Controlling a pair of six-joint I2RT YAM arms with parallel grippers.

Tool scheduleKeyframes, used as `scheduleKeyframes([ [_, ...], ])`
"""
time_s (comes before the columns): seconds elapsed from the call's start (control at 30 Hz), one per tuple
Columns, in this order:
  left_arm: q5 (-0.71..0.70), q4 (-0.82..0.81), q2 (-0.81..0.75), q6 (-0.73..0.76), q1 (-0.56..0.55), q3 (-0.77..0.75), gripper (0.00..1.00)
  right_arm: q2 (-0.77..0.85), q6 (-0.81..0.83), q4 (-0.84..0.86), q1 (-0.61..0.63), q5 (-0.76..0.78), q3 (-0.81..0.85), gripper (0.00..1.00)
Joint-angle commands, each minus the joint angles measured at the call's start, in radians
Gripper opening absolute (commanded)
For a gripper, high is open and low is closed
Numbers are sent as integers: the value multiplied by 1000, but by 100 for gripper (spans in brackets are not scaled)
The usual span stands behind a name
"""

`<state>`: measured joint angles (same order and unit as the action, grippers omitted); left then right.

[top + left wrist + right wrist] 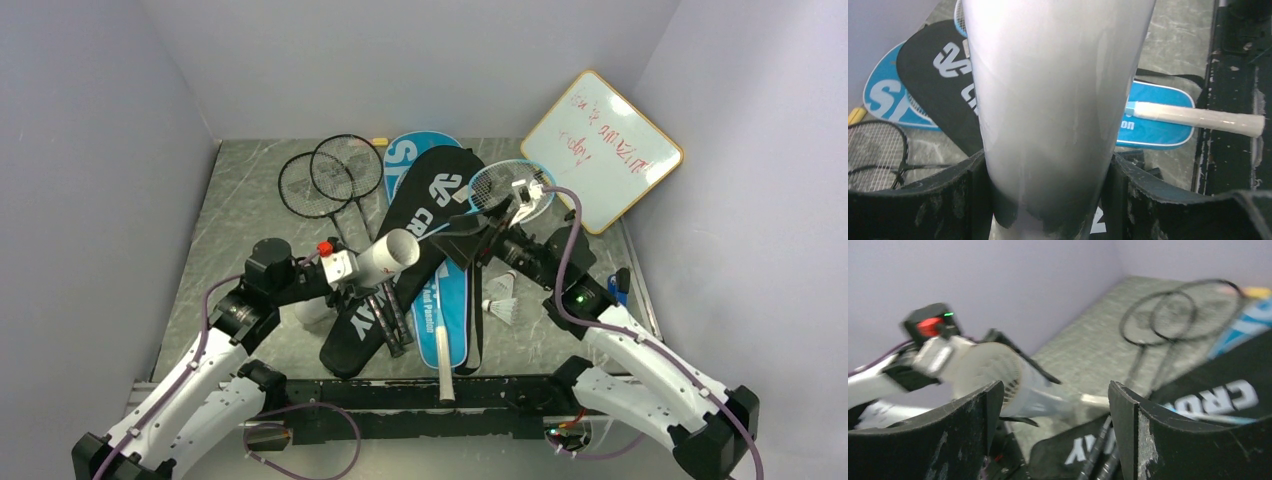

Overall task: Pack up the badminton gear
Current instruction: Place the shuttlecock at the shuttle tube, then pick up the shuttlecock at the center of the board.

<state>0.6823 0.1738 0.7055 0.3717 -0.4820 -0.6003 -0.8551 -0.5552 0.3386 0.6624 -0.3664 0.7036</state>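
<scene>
My left gripper (345,270) (1050,200) is shut on the white cardboard tube (385,258) (1058,90), which is held tilted above the covers with its open end up and to the right. That end (995,372) faces my right gripper (482,225) (1055,415); something white and ribbed shows in it, blurred. The right gripper is open and holds nothing. Under them lie the black CROSSWAY cover (420,230) (1228,395) on the blue SPORT cover (410,155) (1158,122). Two black rackets (330,175) (1168,315) lie at the back left. The light-blue racket (512,183) has its white handle (1198,117) toward the front. Two shuttlecocks (502,300) lie right of the covers.
A wood-framed whiteboard (602,150) with red writing leans in the back right corner. A small pink-yellow marker (380,141) lies at the back wall. A black rail (420,395) runs along the near edge between the arm bases. Grey walls close in the left, back and right.
</scene>
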Motion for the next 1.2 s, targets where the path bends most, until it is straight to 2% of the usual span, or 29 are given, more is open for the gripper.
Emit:
scheduleKeyframes([
  [0.0, -110, 21, 13, 9, 1, -53, 14, -62, 56, -381, 1, 367, 61, 81],
  [0.1, -119, 22, 11, 9, 2, -52, 14, -129, -14, -560, -1, 579, 72, 79],
  [0.17, -116, 18, 8, 9, 2, -49, 14, -154, -70, -620, -1, 666, 42, 76],
  [0.37, -110, 23, 11, 10, 2, -49, 14, -97, -161, -665, -46, 736, -96, 76],
  [0.53, -105, 24, 19, 10, 2, -50, 13, -41, -215, -740, -91, 763, -149, 72],
  [0.87, -91, 24, 19, 9, 4, -50, 14, 102, -339, -865, -91, 720, -225, 66],
  [1.17, -78, 21, 26, 6, 5, -48, 14, 122, -384, -809, -92, 617, -297, 54],
])
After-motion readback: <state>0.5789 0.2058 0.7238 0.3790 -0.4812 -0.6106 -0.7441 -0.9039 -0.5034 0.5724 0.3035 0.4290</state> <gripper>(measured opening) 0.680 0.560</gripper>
